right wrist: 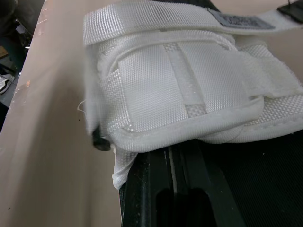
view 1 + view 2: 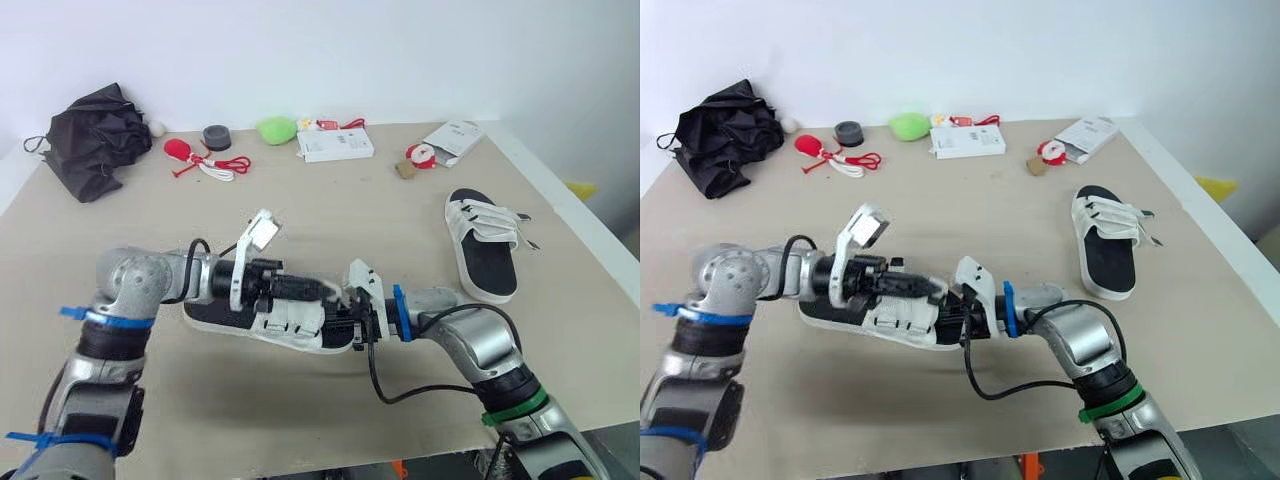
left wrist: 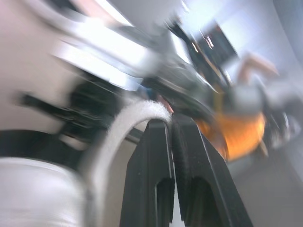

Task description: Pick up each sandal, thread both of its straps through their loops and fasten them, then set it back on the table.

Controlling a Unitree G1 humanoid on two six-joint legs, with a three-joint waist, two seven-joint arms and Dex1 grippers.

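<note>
The nearer sandal (image 2: pixel 270 325) is a flat slide with a black footbed, a white foam sole and white woven hook-and-loop straps. It is lying low over the front of the beige table (image 2: pixel 330 215), between the two grippers. Whether it is resting on the top or hanging just clear, I cannot tell.

The left gripper (image 3: pixel 169 124) is reaching in from the robot's left with its fingers pressed together. A looped white strap (image 3: pixel 118 137) is arcing up to their tips, so it seems to be pinching that strap's end. The right gripper (image 1: pixel 173 158) is coming in from the other side with its fingers drawn together. Their tips are tucking under the edge of the strap band, apparently clamping the sandal's side.

The sandal is probably going to feel light. The sole should be holding its shape when taken by the rim, though it may flex along its length. The straps are soft and floppy, and their hook-and-loop faces will likely be catching wherever they touch. The sensible hold is one gripper on the sole's rim beside a strap base, and the other on the strap's free tip.

There are two sandals. The second sandal (image 2: pixel 483 245) is lying well apart on the right side of the table — two straps are crossing it. Along the far edge are one black folded umbrella (image 2: pixel 95 140), two flat white boxes (image 2: pixel 335 145), one green soft toy (image 2: pixel 277 128) and one dark roll (image 2: pixel 216 137).
</note>
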